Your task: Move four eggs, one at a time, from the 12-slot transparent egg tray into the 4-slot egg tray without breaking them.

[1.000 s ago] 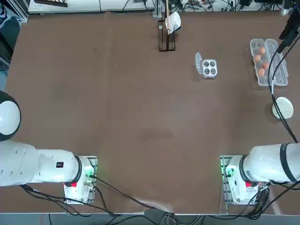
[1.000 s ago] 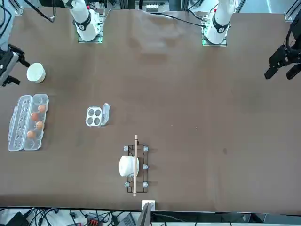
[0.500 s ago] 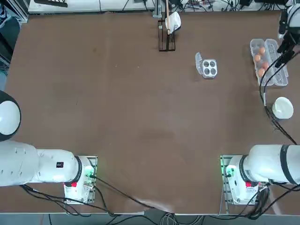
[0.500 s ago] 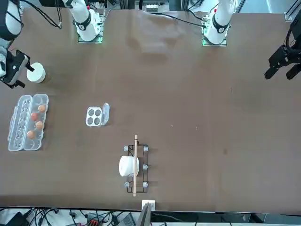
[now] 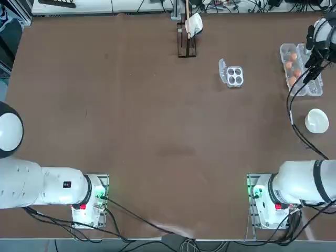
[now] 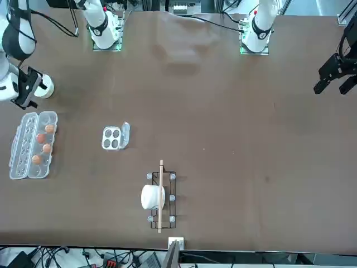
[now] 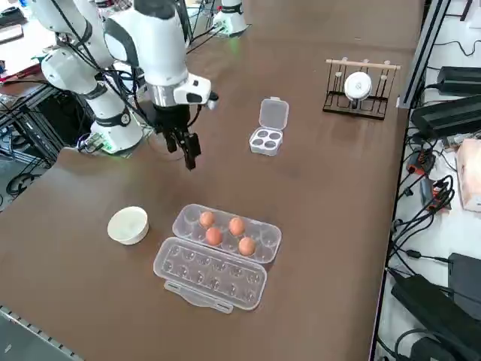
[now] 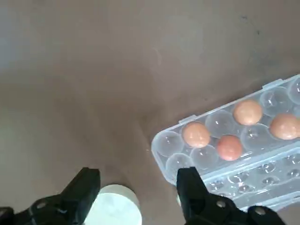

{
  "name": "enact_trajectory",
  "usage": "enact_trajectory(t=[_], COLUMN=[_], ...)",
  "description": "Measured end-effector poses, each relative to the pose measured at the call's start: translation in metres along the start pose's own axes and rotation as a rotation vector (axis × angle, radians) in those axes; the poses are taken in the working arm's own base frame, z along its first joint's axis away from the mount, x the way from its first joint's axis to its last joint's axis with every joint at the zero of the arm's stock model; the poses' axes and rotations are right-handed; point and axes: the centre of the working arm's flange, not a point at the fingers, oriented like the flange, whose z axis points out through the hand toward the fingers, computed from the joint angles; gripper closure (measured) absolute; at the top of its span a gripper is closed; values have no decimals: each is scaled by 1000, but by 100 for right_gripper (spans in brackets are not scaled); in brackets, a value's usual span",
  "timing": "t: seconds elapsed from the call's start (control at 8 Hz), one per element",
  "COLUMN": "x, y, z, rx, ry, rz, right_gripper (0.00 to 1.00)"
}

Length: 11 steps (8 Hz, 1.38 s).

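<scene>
The right claw hangs above the table with its two fingers spread wide and nothing between them. It points down at a spot just short of the long carton, on the arm's side of it, so the four eggs lie a little ahead of the fingertips and lower, not under them. In the wrist view the nearest corner of the carton sits just beyond one finger, with three eggs clustered near that end and a fourth further along the same half; the other half, which looks like the folded-open lid, lies flat beside it and holds nothing. The white bowl stands on the table close to the claw, beside the carton's near end, and in the wrist view its rim shows between the fingers. The small four-cup tray lies well off to the claw's side, toward the middle of the table, its cups bare and its little lid tilted up. Further out past that tray stands a wire rack with a white cup hung on it, though the cup's shape is hard to make out. Bare table lies between claw and carton.
</scene>
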Motion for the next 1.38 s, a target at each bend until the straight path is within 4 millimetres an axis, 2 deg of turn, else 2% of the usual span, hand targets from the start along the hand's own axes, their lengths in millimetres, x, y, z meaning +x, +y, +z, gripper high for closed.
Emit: enact_trajectory(t=[0.38, 0.75, 1.12, 1.38], x=[-7, -18, -14, -13], y=[26, 45, 67, 70], z=[45, 72, 93, 106], rx=[-79, -84, -69, -50], ry=[0, -5, 4, 13], rz=[-111, -173, -232, -234], right_gripper=[0, 0, 0, 3])
